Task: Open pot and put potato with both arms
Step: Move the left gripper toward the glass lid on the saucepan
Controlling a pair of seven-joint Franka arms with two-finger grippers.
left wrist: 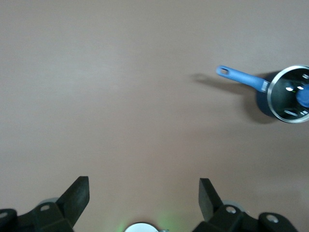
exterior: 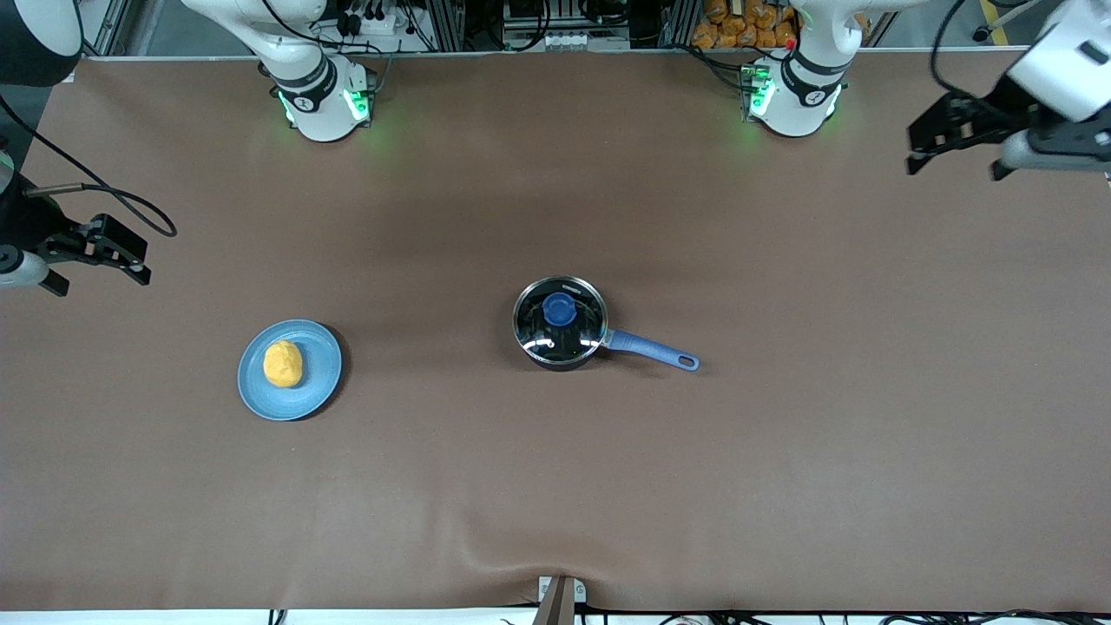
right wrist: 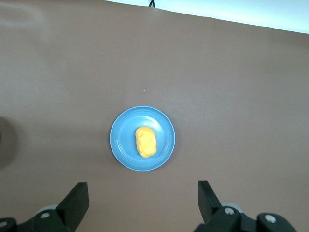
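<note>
Lidded pot (exterior: 560,323) and potato (exterior: 283,364) lie well apart from the spread left gripper (left wrist: 144,193) and right gripper (right wrist: 143,194)

A robotics lab: white arm bases (exterior: 325,108) bolted on a brown-covered worktop (exterior: 555,486), with aluminium framing (exterior: 456,22) and cable clutter (exterior: 382,22) just beside those bases.

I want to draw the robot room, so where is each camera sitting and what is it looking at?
Front view: high up across the table, facing both arm bases; shows the left gripper, right gripper, pot and potato on its plate.
Left wrist view: on the left arm, looking down at the pot, own open fingers showing.
Right wrist view: on the right arm, above the potato, open fingers showing.
Shared: front and left see the pot; front and right, the potato.
</note>
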